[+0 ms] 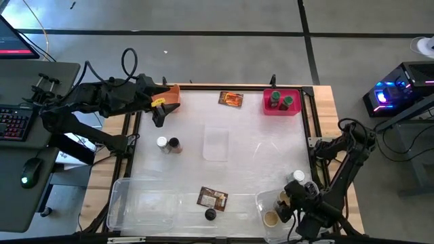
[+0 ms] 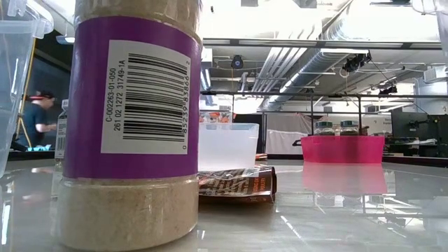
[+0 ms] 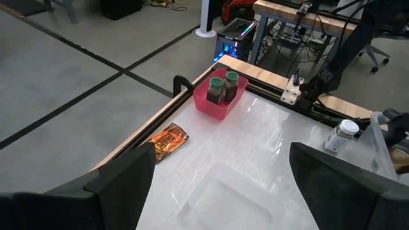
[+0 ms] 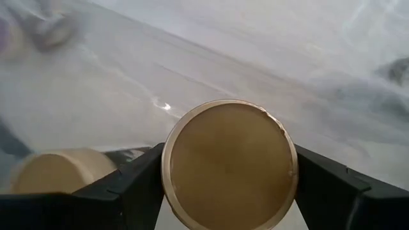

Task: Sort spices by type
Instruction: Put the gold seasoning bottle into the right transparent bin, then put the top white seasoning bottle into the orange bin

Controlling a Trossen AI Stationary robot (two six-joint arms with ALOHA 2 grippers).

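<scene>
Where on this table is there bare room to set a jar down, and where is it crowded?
Bare surface lies between the small clear plastic tray at centre and the pink bin holding two green-lidded jars, running down the right side. It is crowded at the near right corner, where the right end effector grips a tan-lidded jar among others.

Tan lid (image 4: 229, 165) between dark pincer fingers (image 4: 332, 185) of the right pincer (image 4: 229, 191); second tan lid (image 4: 54, 171) just beside it. Pink bin (image 1: 282, 106) holds two green-lidded jars (image 3: 222, 87). Orange bin (image 1: 171, 96) by the left pincer (image 1: 160, 116). Orange-brown packet (image 1: 230, 99). Purple label, black barcode on white, on near jar (image 2: 136, 119). Counter (image 1: 244, 149) glossy white.
</scene>
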